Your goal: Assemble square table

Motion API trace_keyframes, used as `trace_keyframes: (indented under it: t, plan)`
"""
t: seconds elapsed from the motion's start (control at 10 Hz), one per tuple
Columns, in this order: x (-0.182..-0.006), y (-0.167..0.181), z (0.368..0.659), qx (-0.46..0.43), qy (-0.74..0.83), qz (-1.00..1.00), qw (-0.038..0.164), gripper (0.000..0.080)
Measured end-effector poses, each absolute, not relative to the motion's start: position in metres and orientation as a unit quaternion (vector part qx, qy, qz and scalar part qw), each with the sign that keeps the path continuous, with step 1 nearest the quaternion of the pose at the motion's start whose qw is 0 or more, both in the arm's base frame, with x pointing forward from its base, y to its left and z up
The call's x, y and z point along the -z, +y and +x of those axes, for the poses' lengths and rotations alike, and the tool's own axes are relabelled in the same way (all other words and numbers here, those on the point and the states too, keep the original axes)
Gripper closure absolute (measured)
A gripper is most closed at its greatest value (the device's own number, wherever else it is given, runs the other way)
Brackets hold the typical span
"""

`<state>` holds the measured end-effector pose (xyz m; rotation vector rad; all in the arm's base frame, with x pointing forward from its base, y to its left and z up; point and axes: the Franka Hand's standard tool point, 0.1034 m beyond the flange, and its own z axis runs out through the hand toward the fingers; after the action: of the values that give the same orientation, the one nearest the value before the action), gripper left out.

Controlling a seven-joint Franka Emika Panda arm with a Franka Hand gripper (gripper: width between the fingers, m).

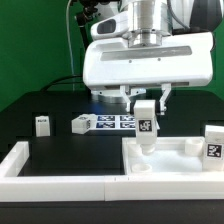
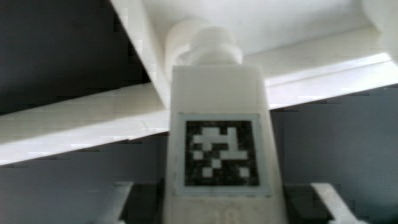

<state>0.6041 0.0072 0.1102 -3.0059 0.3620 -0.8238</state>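
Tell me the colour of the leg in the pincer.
White leg, black-and-white tag; best in wrist view.

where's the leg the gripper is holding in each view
exterior view: the leg stands upright right of centre, clamped in the gripper, its lower end at a corner of the table top.
wrist view: the leg fills the middle, running away from the camera to the table top's rim.
shared landmark: the black-and-white tag on the leg's face.

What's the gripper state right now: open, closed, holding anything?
The gripper: jaws closed on a white tagged leg, held upright at a corner of the tabletop.
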Motion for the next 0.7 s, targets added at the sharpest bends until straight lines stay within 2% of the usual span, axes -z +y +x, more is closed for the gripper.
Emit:
trace_keyframes:
  t: [0.5,0.7]
  plan:
    - [-0.109,-0.001,0.623,0.279,0.120,-0.953,-0.003,0.0508]
    - [-0.102,0.000,0.628,0.278,0.118,-0.953,-0.004,0.0508]
